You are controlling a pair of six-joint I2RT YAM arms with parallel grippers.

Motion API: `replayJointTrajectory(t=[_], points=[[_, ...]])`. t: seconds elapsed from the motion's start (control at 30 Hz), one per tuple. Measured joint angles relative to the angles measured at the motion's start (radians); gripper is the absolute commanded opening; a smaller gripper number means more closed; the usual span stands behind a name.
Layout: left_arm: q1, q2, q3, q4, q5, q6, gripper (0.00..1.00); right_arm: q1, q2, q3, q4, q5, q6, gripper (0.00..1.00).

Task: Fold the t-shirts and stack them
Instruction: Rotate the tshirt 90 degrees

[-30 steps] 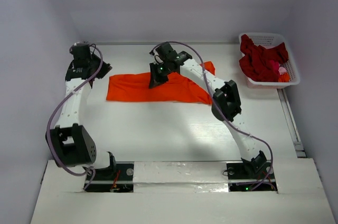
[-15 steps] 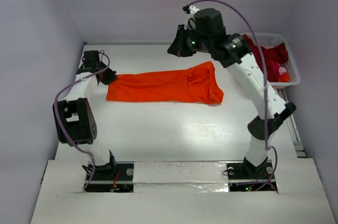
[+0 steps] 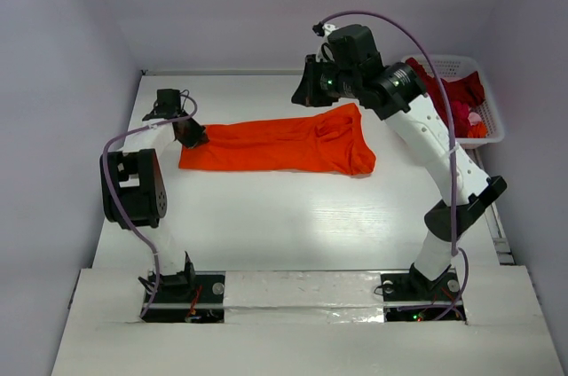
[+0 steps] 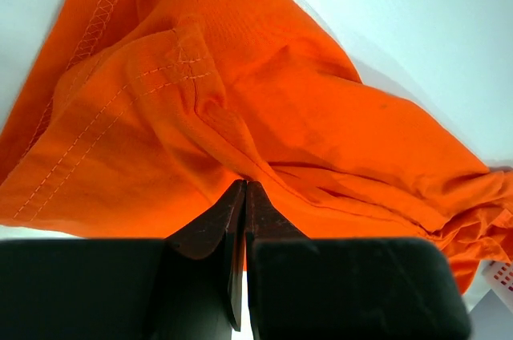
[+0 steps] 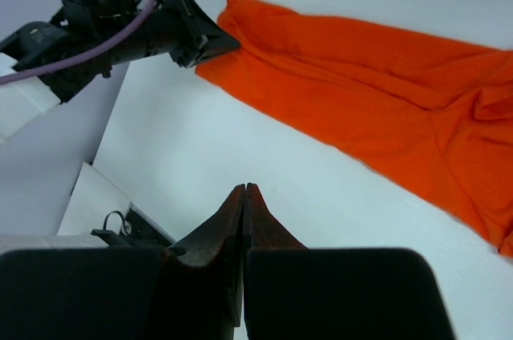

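Observation:
The bright orange t-shirt (image 3: 275,147) lies as a long, creased strip across the middle of the table, with its right end bunched wider. My left gripper (image 3: 199,137) is low at the shirt's left end. In the left wrist view it (image 4: 244,185) is shut, its tips pressed against the orange cloth (image 4: 264,91) where a crease runs in. My right gripper (image 3: 303,97) hangs above the shirt's back right part. It (image 5: 244,188) is shut with nothing in it, over bare table, the orange shirt (image 5: 385,91) beyond. Dark red t-shirts (image 3: 439,101) lie heaped in the basket.
The white lattice basket (image 3: 453,62) stands at the back right corner, with a small pink item (image 3: 466,115) among the red cloth. A rail (image 3: 486,194) runs along the table's right edge. Both arm bases sit at the near edge, and walls close the left, back and right.
My right arm lifted off the middle of the shirt and rose to the back right, leaving the right end spread wider. My left gripper came down to the shirt's left end.

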Motion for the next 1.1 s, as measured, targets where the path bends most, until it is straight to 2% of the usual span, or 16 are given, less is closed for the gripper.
replayJointTrajectory(t=[0.33, 0.6, 0.9, 1.1], points=[[-0.003, 0.047, 0.002, 0.003, -0.037, 0.003, 0.0, 0.0, -0.001, -0.029, -0.006, 0.0, 0.011, 0.0], [-0.04, 0.135, 0.076, -0.079, -0.138, 0.003, 0.0, 0.0, -0.002, -0.03, -0.005, -0.005, 0.016, 0.0], [-0.095, 0.143, 0.092, -0.134, -0.214, 0.011, 0.0, 0.0, -0.031, -0.031, -0.005, -0.005, 0.017, 0.0], [-0.156, 0.1, 0.029, -0.13, -0.231, 0.003, 0.0, 0.0, -0.067, -0.042, -0.006, -0.001, 0.017, 0.0]])
